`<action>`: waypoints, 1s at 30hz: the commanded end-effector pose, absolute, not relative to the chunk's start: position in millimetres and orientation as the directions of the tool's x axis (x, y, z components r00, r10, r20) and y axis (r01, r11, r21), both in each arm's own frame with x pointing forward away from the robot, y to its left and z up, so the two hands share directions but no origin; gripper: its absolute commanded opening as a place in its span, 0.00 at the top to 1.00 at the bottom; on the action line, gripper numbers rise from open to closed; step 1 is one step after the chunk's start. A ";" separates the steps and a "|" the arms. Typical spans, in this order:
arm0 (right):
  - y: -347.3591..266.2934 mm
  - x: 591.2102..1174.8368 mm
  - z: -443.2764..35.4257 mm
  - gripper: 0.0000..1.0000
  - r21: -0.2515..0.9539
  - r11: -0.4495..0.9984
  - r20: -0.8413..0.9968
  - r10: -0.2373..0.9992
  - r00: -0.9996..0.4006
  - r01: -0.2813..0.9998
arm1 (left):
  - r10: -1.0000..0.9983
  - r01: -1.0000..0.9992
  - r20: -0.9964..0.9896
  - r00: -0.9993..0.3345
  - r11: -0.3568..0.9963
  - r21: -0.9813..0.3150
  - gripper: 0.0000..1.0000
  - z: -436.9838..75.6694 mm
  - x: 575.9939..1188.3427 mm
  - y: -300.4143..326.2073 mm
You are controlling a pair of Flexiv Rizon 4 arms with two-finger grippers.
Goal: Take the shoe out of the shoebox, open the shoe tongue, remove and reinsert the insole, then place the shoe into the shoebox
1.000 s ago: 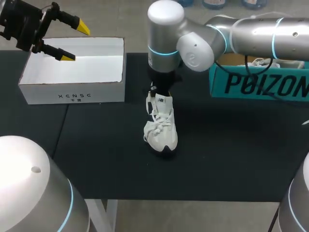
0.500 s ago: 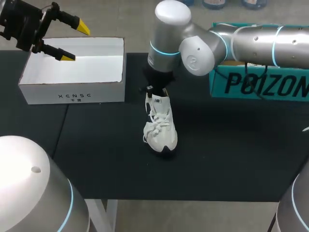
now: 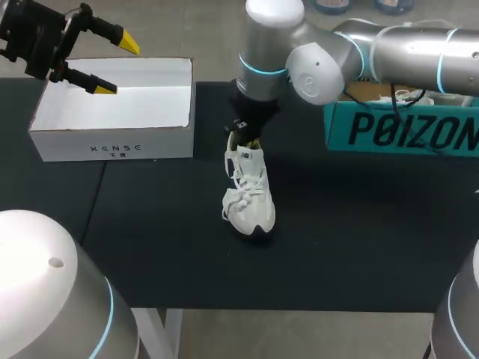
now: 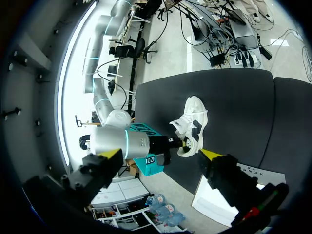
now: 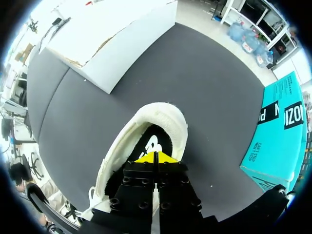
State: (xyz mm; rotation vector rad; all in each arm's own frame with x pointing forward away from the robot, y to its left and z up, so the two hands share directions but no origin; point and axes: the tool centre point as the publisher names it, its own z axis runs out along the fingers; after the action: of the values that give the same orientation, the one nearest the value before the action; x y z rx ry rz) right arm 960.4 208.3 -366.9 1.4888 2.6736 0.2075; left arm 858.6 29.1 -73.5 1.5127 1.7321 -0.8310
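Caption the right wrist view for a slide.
Shut right gripper at the opening of the white shoe, over its insole; white box and teal box beyond.

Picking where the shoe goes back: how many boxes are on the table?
2: a white box at the left rear of the table, open on top; a teal box at the right rear.

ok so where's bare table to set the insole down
Bare table lies in front of the white shoebox, left of the shoe, and another stretch right of the shoe, in front of the teal box. Crowded at the shoe's heel, where the right gripper sits.
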 end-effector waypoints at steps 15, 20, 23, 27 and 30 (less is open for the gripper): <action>209.0 963.3 -405.1 1.00 0.082 0.497 -0.131 0.865 -0.485 0.864 | 0.559 0.992 -0.824 -0.091 0.119 -0.029 0.00 -73.4 859.0 28.9; 208.0 961.2 -414.0 1.00 0.066 0.494 -0.122 0.866 -0.485 0.867 | 0.559 0.992 -0.824 -0.091 0.119 -0.029 0.00 -73.4 859.0 28.9; 207.9 960.0 -417.8 1.00 0.065 0.492 -0.094 0.869 -0.486 0.868 | 0.559 0.992 -0.824 -0.091 0.119 -0.029 0.00 -73.4 859.0 28.9; 212.4 958.1 -418.5 1.00 0.097 0.510 -0.027 0.860 -0.510 0.855 | 0.559 0.992 -0.824 -0.091 0.119 -0.029 0.00 -73.4 859.0 28.9; 216.8 957.0 -419.7 1.00 0.121 0.531 0.028 0.843 -0.537 0.839 | 0.559 0.992 -0.824 -0.091 0.119 -0.029 0.00 -73.4 859.0 28.9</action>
State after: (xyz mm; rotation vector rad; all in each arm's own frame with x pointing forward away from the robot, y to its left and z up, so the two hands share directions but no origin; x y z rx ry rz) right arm 959.2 223.7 -410.5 1.4891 2.6801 0.1114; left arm 858.6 29.1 -73.6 1.5129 1.7320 -0.8311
